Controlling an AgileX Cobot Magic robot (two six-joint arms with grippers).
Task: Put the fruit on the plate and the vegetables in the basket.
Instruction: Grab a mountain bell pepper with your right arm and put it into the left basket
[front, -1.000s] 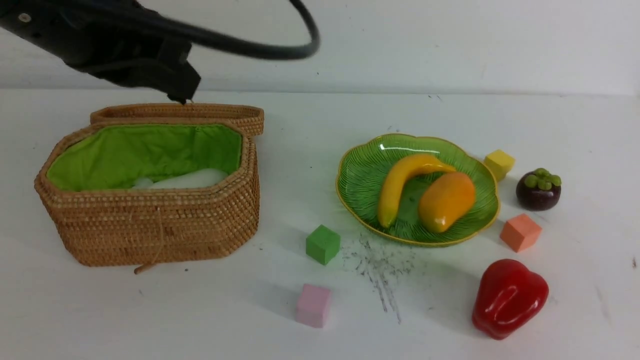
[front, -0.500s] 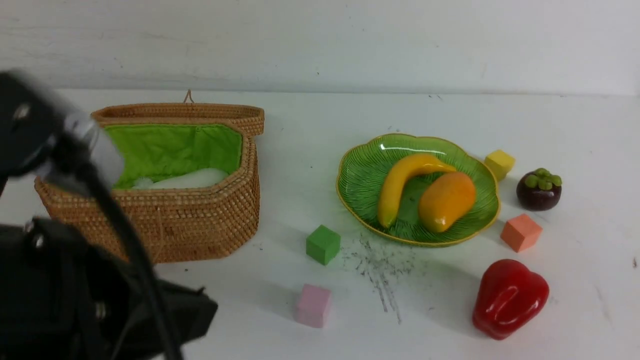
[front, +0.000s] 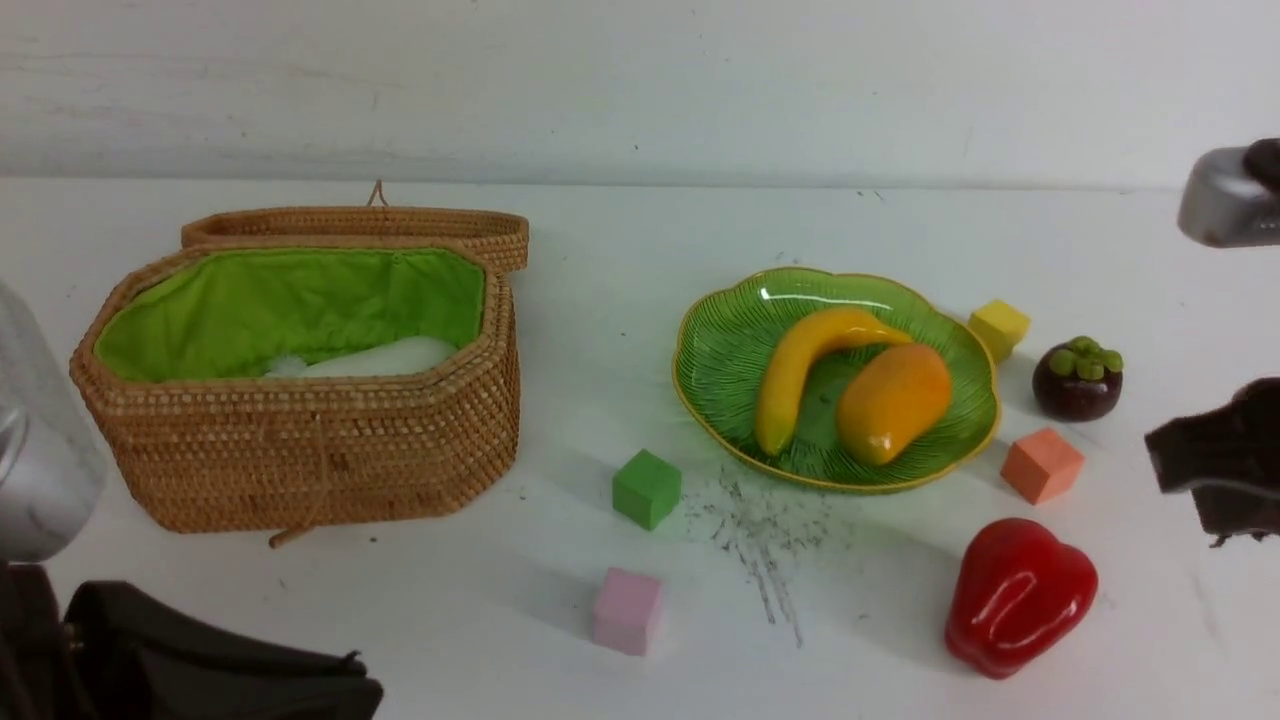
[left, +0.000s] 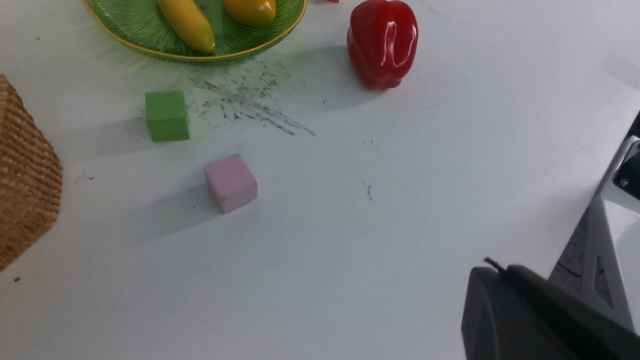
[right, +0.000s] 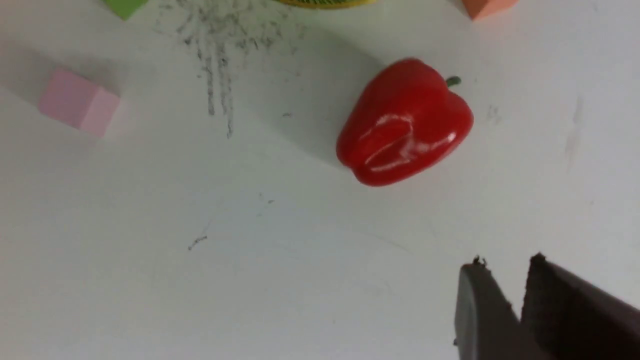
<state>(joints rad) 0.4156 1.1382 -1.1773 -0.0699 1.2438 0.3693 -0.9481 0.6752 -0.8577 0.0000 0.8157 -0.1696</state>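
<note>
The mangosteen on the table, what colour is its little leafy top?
Green, above the dark purple mangosteen. It shows best in the front view.

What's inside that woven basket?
In the basket, a pale, rounded thing lies against the green lining. The front wall hides its lower part and anything beneath.

Glossy red pepper (front: 1020, 598), ribbed green plate (front: 728, 370), brown woven basket (front: 310, 450).
</note>
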